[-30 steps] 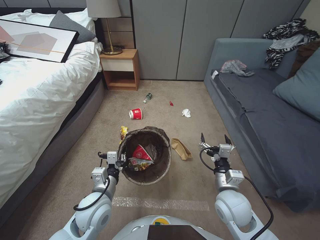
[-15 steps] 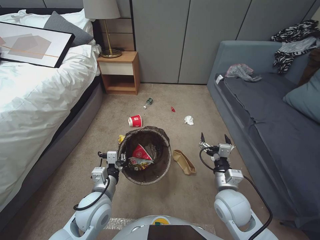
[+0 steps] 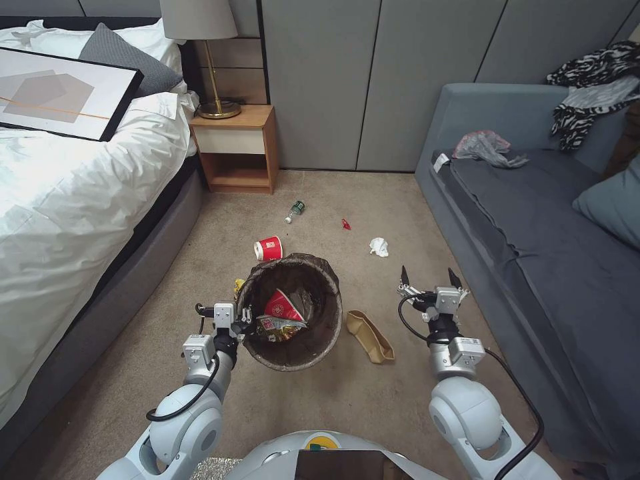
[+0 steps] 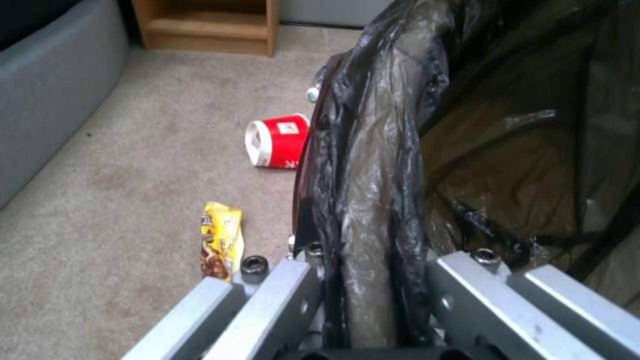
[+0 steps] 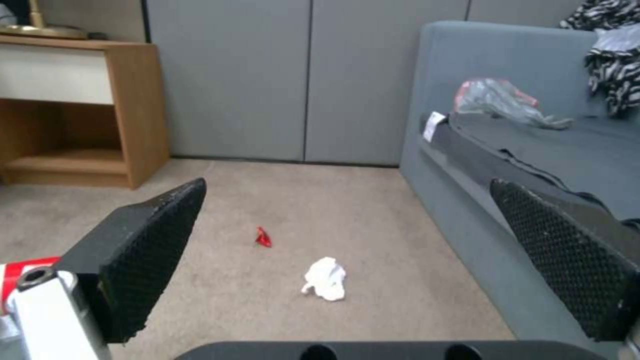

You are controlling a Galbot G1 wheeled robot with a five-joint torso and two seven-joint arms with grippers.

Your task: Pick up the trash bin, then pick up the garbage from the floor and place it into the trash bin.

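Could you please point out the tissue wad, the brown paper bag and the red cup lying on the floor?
tissue wad (image 5: 325, 279), right wrist view, centre of the wad.
paper bag (image 3: 371, 337), head view, middle of the bag.
red cup (image 4: 279, 140), left wrist view, its side wall.

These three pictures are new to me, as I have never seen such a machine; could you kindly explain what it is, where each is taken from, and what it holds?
It is a wheeled robot with two arms, each ending in a two-fingered gripper. The wide picture comes from a camera on its head, looking down at a bedroom floor between a bed and a sofa. The other two come from cameras on its wrists.

The left gripper is shut on the rim of the trash bin, clamping the dark bag liner. A red cup and wrappers already lie inside. The right gripper is open and holds nothing.

On the carpet lie a red paper cup, a yellow snack wrapper, a brown paper bag, a white tissue wad, a small bottle and a tiny red scrap.
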